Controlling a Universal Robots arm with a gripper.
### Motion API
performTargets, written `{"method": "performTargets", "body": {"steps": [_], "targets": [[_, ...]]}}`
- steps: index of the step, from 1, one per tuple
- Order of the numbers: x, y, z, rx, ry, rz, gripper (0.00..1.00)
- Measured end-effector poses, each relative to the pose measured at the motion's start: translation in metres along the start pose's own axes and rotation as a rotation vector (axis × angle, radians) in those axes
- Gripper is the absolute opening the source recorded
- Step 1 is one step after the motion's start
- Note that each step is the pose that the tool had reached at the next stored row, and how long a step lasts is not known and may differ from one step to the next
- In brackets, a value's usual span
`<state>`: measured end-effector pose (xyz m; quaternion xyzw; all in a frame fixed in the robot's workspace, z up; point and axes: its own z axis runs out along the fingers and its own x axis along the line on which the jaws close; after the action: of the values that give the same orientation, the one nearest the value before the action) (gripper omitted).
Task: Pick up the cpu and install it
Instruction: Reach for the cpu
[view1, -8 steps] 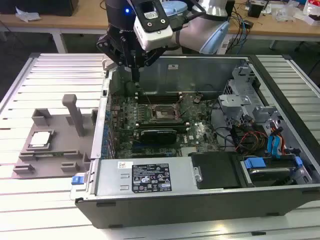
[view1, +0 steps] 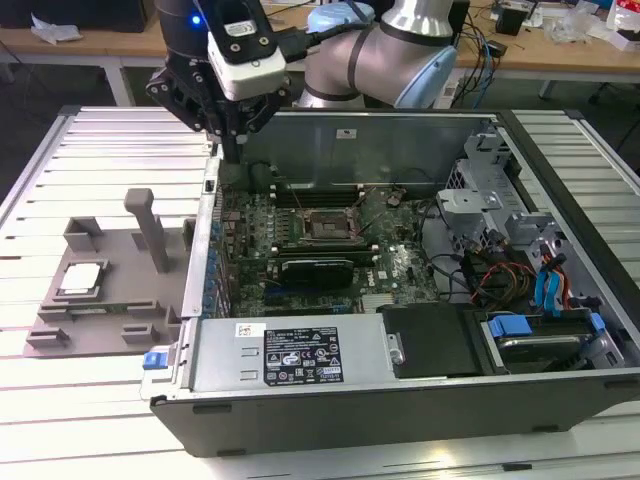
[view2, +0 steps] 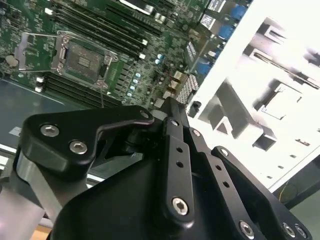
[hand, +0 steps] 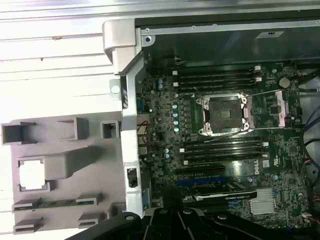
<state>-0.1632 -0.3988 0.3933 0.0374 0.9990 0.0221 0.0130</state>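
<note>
The cpu (view1: 80, 278) is lying flat in a square recess of a grey holder (view1: 120, 300), which is resting on the slatted white surface (view1: 100, 140) just outside the open computer case (view1: 300, 400), on the exterior view's left. In the first wrist view the cpu (hand: 32, 175) is showing as a pale, washed-out square in that same recess. The pincer (view1: 231, 150) is hanging over the case's corner nearest the holder, its fingers drawn together to a point and gripping nothing; in the second wrist view the pincer (view2: 169, 106) is tapering to a closed tip above the edge of the motherboard (view2: 150, 55). It is touching neither the chip nor the board, and the cpu is sitting well apart from it. Inside the case the socket (view1: 328, 226) is waiting with its metal frame lifted and its dark centre bare, and both wrist views are showing the socket (hand: 225, 114) unoccupied. Judging by this, the task is sitting at its very start: the chip is not yet being grasped, so both the pick-up and the seating in the socket are remaining to be done
</note>
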Motion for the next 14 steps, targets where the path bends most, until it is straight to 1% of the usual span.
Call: {"method": "performTargets", "body": {"steps": [2,5,6,7,9,10,11,12,13,14], "targets": [[0.0090,-0.0007,-0.0003,0.0001,-0.0001,0.000,0.11],[0.0294,-0.0022,-0.0009,0.0005,-0.0002,0.000,0.11],[0.0338,-0.0025,-0.0010,0.0007,-0.0002,0.000,0.11],[0.0403,-0.0030,-0.0012,0.0012,-0.0003,0.000,0.11],[0.0476,-0.0035,-0.0014,0.0016,-0.0004,0.000,0.11],[0.0529,-0.0039,-0.0015,0.0021,-0.0006,0.000,0.11],[0.0604,-0.0045,-0.0017,0.0033,-0.0007,0.000,0.11],[0.0638,-0.0047,-0.0018,0.0038,-0.0008,0.000,0.11],[0.0693,-0.0051,-0.0019,0.0047,-0.0010,0.000,0.11],[0.0733,-0.0054,-0.0021,0.0056,-0.0011,0.000,0.11]]}}
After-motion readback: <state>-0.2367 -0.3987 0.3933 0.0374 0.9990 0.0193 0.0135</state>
